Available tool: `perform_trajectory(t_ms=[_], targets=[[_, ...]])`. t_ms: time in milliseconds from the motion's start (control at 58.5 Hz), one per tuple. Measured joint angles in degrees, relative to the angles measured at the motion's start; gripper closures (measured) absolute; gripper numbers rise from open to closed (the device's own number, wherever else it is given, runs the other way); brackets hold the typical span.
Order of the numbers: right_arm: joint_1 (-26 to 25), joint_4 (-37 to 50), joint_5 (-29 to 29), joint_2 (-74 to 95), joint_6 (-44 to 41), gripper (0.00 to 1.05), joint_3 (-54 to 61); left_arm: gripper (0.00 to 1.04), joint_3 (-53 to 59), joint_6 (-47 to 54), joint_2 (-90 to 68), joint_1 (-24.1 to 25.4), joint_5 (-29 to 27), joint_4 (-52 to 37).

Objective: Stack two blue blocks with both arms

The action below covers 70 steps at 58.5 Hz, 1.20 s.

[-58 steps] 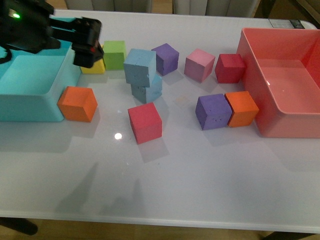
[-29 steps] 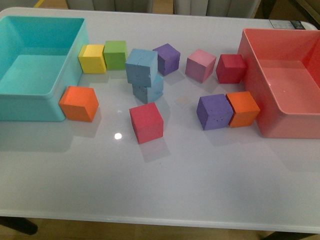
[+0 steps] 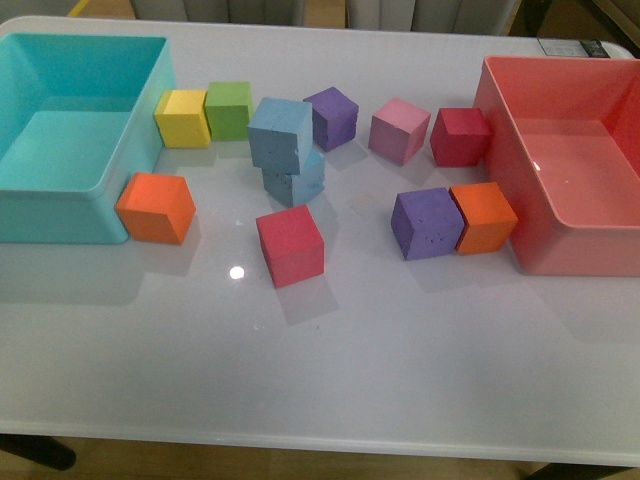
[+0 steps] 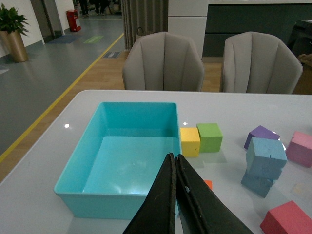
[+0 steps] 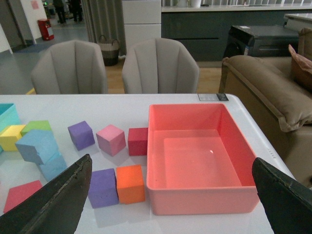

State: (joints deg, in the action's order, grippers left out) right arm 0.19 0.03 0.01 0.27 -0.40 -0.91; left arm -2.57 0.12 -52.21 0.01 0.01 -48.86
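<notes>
Left arm gone from front view, jaws closed; right jaws wide; blue blocks (image 3: 285,150) stacked beside purple cube (image 3: 332,117).

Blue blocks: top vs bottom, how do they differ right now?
The top blue block rests on the bottom blue block, which sits on the table. The top one is twisted and offset, overhanging toward the turquoise bin; the bottom one is partly hidden beneath it. Both are same-size sky-blue foam cubes.
</notes>
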Motion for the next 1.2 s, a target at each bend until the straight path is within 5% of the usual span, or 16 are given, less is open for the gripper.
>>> perform_trajectory(t_ms=[975, 1197], targets=[[0.00, 0.00, 0.00, 0.00, 0.02, 0.09, 0.00, 1.03, 1.73, 0.00, 36.70, 0.00, 0.00, 33.31], [0.00, 0.00, 0.00, 0.00, 0.11, 0.49, 0.00, 1.03, 1.73, 0.00, 40.70, 0.00, 0.00, 37.27]])
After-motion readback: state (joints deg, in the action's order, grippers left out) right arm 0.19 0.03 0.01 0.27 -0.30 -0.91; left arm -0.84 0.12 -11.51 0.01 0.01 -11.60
